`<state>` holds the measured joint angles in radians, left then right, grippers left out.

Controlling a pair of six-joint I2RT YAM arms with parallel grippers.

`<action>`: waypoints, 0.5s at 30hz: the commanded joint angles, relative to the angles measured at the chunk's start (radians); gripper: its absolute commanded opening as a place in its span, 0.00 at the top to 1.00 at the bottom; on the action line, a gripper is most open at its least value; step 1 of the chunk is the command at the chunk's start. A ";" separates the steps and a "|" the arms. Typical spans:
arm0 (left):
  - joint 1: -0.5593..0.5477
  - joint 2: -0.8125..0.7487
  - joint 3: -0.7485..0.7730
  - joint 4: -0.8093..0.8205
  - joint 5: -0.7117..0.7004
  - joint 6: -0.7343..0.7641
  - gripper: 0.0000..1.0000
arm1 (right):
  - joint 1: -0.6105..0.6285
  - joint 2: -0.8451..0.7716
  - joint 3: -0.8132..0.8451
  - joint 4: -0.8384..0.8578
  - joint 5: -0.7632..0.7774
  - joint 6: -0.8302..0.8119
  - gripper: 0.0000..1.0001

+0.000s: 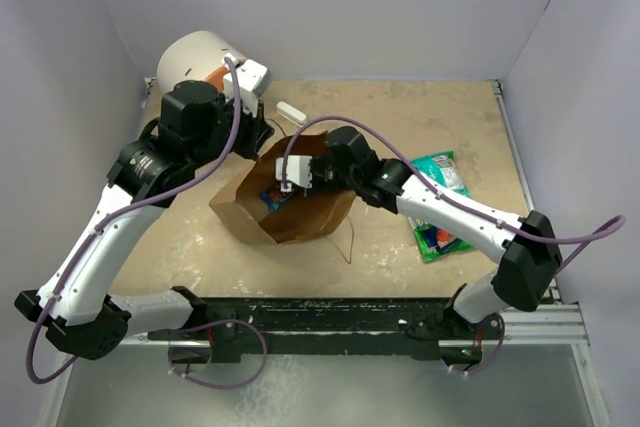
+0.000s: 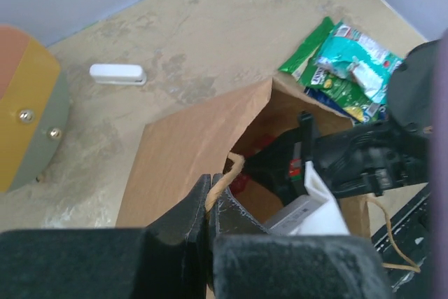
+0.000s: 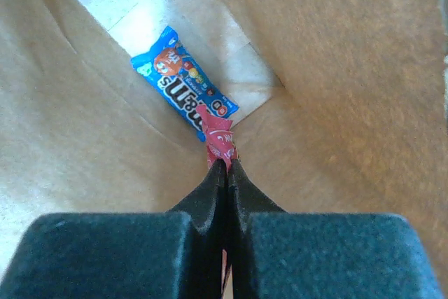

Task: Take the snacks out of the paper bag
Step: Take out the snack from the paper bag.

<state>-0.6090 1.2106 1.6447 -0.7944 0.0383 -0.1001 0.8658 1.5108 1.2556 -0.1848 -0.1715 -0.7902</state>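
The brown paper bag stands upright mid-table, mouth facing up. My left gripper is shut on the bag's twisted handle at the mouth's edge. My right gripper is inside the bag, shut on a small red packet. A blue candy packet lies deeper on the bag's bottom, also seen from above. Green and teal snack packets lie on the table right of the bag, also in the left wrist view.
A white-and-orange cylinder stands at the back left. A small white bar lies behind the bag. A loose handle loop trails at the bag's front. Grey walls surround the table.
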 commanded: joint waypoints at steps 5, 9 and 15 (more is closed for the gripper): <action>0.005 -0.076 -0.074 -0.007 -0.173 -0.035 1.00 | 0.006 -0.137 0.130 -0.197 -0.236 0.085 1.00; 0.005 -0.066 -0.059 -0.007 -0.198 -0.049 1.00 | 0.005 -0.192 0.244 -0.336 -0.267 0.215 1.00; 0.005 -0.062 -0.073 0.006 -0.205 -0.055 1.00 | 0.006 -0.339 0.358 -0.390 -0.108 0.380 1.00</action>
<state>-0.6090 1.1580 1.5684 -0.8246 -0.1383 -0.1383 0.8684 1.2812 1.5414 -0.5190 -0.3557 -0.5583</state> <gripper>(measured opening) 0.006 0.007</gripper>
